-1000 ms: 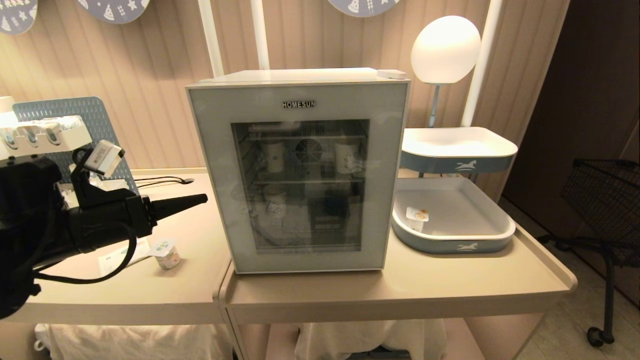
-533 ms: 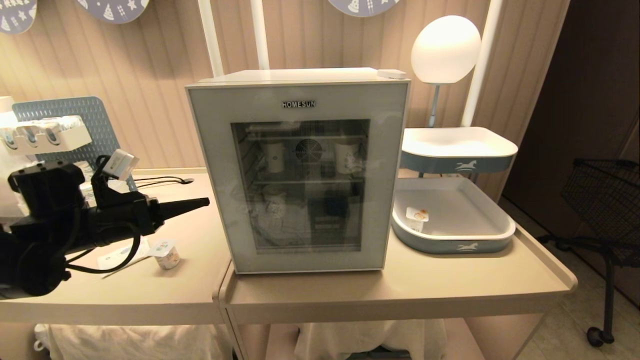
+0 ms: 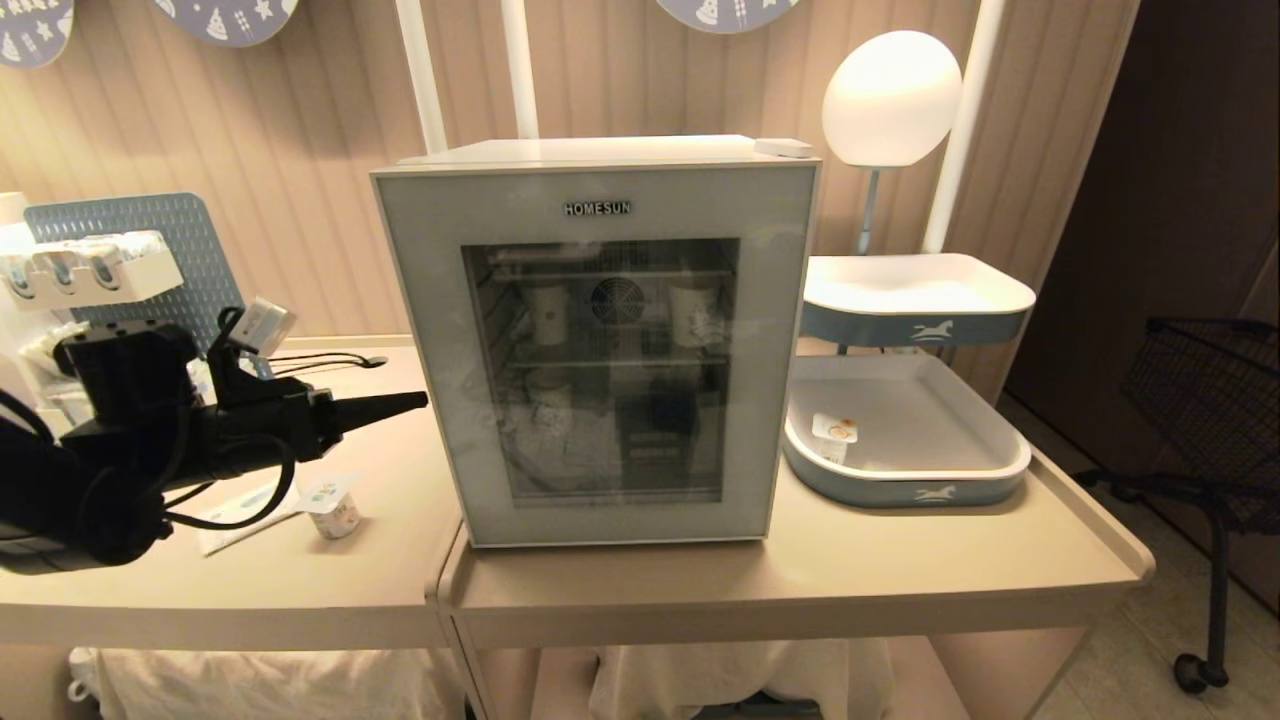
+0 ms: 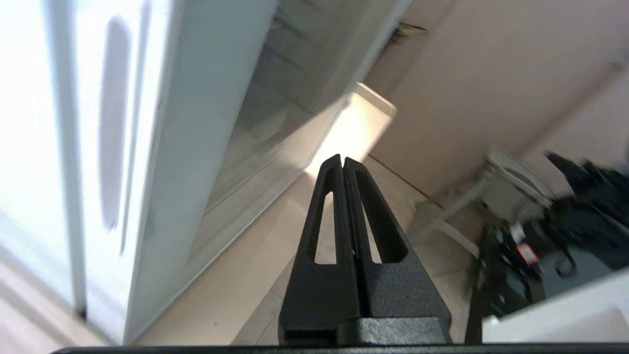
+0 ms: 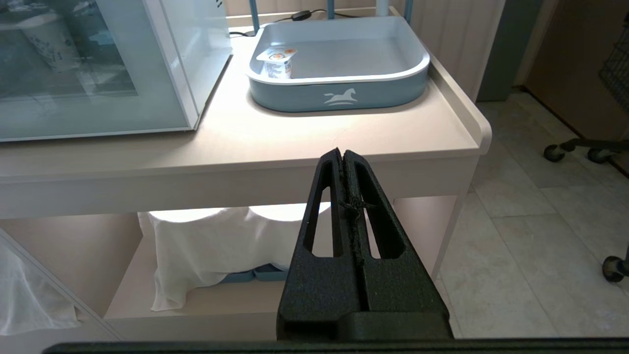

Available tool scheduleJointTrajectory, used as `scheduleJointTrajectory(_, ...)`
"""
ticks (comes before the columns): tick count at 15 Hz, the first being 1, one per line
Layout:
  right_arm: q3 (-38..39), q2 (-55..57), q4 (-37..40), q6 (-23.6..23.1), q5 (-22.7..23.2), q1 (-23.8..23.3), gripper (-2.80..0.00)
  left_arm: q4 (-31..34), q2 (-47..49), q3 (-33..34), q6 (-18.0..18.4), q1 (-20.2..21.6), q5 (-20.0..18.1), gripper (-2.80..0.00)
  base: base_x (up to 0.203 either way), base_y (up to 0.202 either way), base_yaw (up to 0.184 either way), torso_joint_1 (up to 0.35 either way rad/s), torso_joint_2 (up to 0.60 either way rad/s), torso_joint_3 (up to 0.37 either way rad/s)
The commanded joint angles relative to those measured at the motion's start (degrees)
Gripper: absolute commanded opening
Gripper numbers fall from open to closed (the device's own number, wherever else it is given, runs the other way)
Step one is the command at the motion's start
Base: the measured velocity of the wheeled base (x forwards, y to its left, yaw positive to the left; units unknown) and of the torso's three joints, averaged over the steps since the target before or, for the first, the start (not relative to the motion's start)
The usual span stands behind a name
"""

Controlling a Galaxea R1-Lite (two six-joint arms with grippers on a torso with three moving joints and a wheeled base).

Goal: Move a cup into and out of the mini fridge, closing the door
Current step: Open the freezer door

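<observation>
We see the cup [image 3: 333, 507] standing on the tabletop [image 3: 300, 580] left of the fridge [image 3: 597, 340], whose door [image 3: 430, 330] is shut. Above the cup our left claw [image 3: 420, 400] points at the fridge, fingers together and empty. Our right claw [image 5: 342, 153] hangs below the tabletop edge, fingers together.

My left arm reaches in from my left side, held roughly level, its black left gripper [image 3: 415, 400] pointing toward my right with both fingers pressed flat together, holding nothing. My right gripper [image 5: 342, 155] hangs low, fingers likewise closed tight and empty.
</observation>
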Motion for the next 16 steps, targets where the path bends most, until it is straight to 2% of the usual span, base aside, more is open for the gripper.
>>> scheduleJointTrajectory(1,0.0,-0.1,0.0,0.0,0.0,0.0,-2.80,-0.3,3.3,-2.7,-0.1,-0.1,-2.7,-2.80,0.000,0.000,0.000,0.000,0.00,0.000)
scheduleJointTrajectory(4,0.0,0.0,0.0,0.0,0.0,0.0,-2.80,-0.4,4.7,-3.1,0.0,-0.1,-4.1,-2.80,0.000,0.000,0.000,0.000,0.00,0.000)
scheduleJointTrajectory(7,0.0,-0.1,0.0,0.0,0.0,-0.1,-2.80,-0.2,4.9,-4.1,-0.5,-0.6,-7.2,-2.80,0.000,0.000,0.000,0.000,0.00,0.000)
scheduleJointTrajectory(9,0.0,-0.1,0.0,0.0,0.0,0.0,-2.80,0.0,3.0,-3.8,-1.5,-0.5,-7.5,-2.80,0.000,0.000,0.000,0.000,0.00,0.000)
scheduleJointTrajectory(10,0.0,-0.1,0.0,0.0,0.0,0.0,-2.80,0.2,1.5,-3.6,-4.1,-0.5,-7.5,-2.80,0.000,0.000,0.000,0.000,0.00,0.000)
scheduleJointTrajectory(13,0.0,-0.1,0.0,0.0,0.0,0.0,-2.80,-0.3,-0.8,-4.1,-16.0,0.0,-7.5,-2.80,0.000,0.000,0.000,0.000,0.00,0.000)
scheduleJointTrajectory(14,0.0,-0.1,0.0,0.0,0.0,0.0,-2.80,-0.1,-2.1,-3.9,-18.2,0.7,-7.1,-2.80,0.000,0.000,0.000,0.000,0.00,0.000)
scheduleJointTrajectory(16,0.0,0.0,0.0,0.0,0.0,0.0,-2.80,0.3,-3.5,-2.0,-19.4,1.7,-5.3,-2.80,0.000,0.000,0.000,0.000,0.00,0.000)
